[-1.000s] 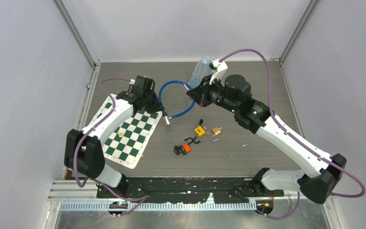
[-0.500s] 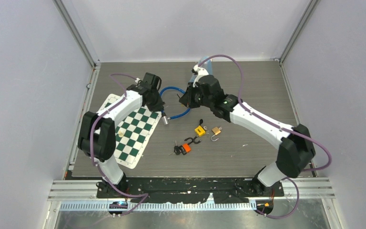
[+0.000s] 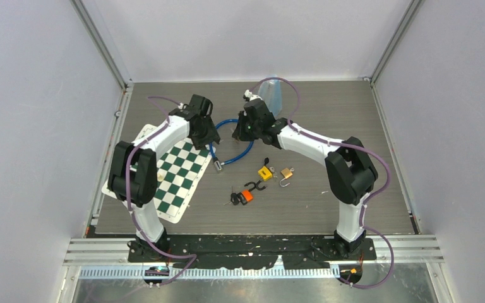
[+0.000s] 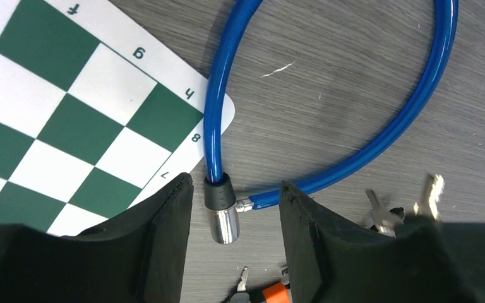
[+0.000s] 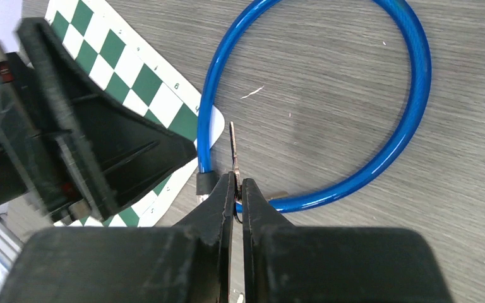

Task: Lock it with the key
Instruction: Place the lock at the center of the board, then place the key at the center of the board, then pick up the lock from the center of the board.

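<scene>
My right hand (image 5: 236,183) pinches the key (image 5: 232,146); my left hand (image 4: 235,192) — released — is above the blue cable lock (image 4: 222,95).

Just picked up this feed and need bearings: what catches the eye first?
A blue cable lock lies looped on the table, its metal barrel at the corner of a green-and-white chessboard mat. The right fingers pinch a key close beside that barrel, while the left fingers stand open above the table.
</scene>
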Available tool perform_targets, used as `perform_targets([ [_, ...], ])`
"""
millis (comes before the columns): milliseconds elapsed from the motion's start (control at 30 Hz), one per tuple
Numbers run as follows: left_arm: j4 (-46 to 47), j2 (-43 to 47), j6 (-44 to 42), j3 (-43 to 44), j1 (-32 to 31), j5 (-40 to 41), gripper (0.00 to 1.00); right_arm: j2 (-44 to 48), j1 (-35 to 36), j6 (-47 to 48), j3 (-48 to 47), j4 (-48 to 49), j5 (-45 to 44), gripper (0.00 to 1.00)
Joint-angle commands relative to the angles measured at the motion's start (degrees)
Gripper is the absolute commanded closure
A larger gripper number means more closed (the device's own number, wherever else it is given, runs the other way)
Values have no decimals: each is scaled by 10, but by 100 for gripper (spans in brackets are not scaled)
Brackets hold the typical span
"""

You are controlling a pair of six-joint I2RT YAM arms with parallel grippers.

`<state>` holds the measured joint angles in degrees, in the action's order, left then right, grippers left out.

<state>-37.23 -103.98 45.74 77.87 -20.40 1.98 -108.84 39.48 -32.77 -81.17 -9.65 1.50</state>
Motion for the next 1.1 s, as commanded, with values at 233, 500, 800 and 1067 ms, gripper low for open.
perform_targets([
  [233,11,189,-44,-73,7,16,29,-90,3,10,-74,-2,-36,68],
  [500,10,326,-111,-168,7,9,1,-26,3,42,-49,-35,-91,38],
  [800,70,431,-199,-274,-15,-83,0,131,-9,-7,109,-160,-135,43],
  [1067,141,447,-220,-341,-112,-104,4,251,0,-101,266,-176,-138,45],
])
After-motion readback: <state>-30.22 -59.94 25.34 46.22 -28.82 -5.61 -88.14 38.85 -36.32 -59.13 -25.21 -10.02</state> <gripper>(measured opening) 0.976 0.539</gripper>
